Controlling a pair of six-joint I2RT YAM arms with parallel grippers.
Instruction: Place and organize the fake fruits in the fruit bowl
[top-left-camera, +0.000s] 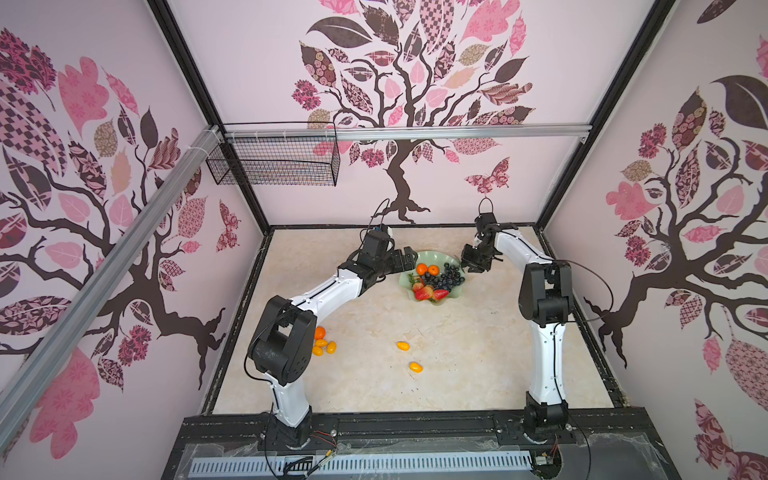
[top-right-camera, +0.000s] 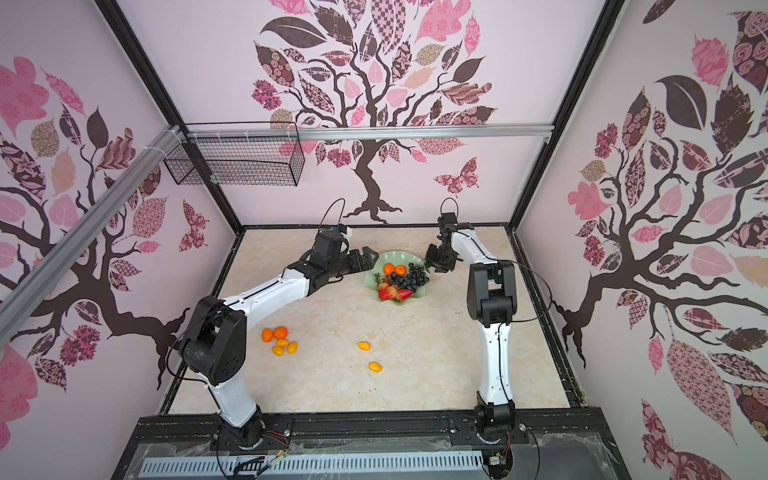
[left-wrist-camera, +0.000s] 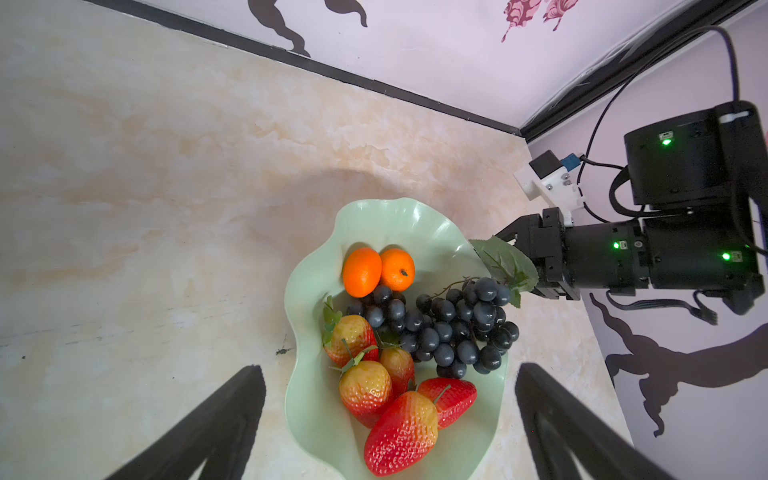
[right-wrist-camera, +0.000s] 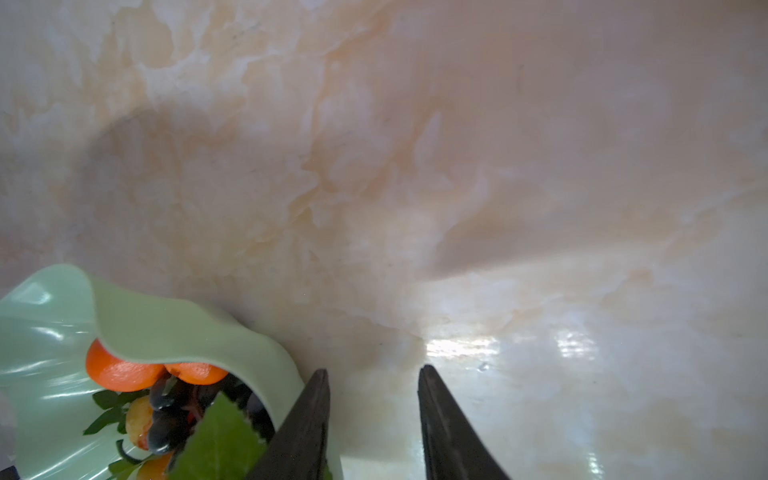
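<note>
Fruit bowl (left-wrist-camera: 386, 224) near the far edge of the desk (top-left-camera: 457, 353) holds grapes (left-wrist-camera: 449, 328), oranges (left-wrist-camera: 361, 272), strawberries (left-wrist-camera: 401, 432), grouped by kind. My left gripper (top-left-camera: 408, 258) gapes empty at one side of it. The right gripper (right-wrist-camera: 374, 370), part-open and empty, sits at the other; both free, I judge, to fetch ovals (top-left-camera: 331, 347) near the left edge.

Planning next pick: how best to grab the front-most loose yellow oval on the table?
Pinch the yellow oval fruit across its short middle, straight down from above: it lies flat and alone on the table, clear on every side.
</note>
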